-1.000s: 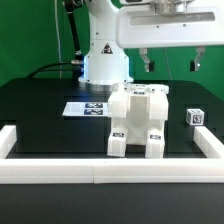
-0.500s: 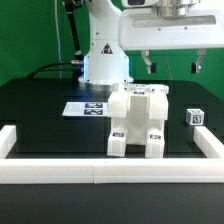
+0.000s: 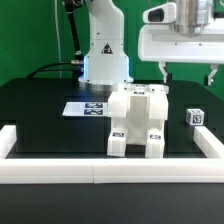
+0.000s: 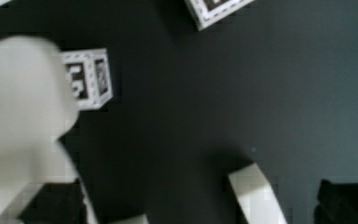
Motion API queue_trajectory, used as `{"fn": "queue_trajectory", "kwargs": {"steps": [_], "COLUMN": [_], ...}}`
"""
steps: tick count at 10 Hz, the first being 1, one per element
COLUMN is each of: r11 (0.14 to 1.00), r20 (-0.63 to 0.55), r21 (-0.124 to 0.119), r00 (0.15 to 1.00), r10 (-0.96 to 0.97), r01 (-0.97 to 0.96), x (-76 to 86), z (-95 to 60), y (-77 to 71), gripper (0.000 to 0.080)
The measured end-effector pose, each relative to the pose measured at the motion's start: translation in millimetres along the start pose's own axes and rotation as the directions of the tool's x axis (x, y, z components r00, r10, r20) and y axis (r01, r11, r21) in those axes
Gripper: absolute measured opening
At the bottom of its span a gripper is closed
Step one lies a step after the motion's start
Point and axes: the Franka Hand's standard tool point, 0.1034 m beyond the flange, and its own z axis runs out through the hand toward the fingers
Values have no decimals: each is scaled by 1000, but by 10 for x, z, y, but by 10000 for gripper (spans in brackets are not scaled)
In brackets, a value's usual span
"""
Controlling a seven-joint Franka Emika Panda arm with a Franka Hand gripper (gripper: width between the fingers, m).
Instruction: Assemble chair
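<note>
Behind the near rail (image 3: 100, 172), mid-table, stands the part-built chair (image 3: 137, 122), a loose cube (image 3: 195, 117) near it on the exterior view's right; rigid, light, smooth plastic, seemingly, best pinched across flat sides. Above and beyond, the gripper (image 3: 188, 72) hangs wide open, empty.

arm (image 3: 103, 48): white base column upright at 11 o'clock in the exterior view | wrist (image 3: 180, 14): raised at 1 o'clock, hand pointing straight down | gripper (image 3: 188, 72): jaws spread wide — nothing between them, hanging in the air | fingers (image 3: 163, 70): both vertical, tips level
</note>
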Motion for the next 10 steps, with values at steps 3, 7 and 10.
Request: {"fn": "queue_trajectory", "kwargs": {"steps": [3, 7, 10], "r11": [1000, 1000, 999], "r20": [6, 13, 17], "r21": [-13, -26, -32], "r00": [1000, 1000, 1000], "r10": [12, -1, -16], "r01": [-12, 1, 16], "x": [-10, 19, 42], "z": [107, 191, 222], "y": [-112, -50, 11], "gripper": [649, 649, 649]}}
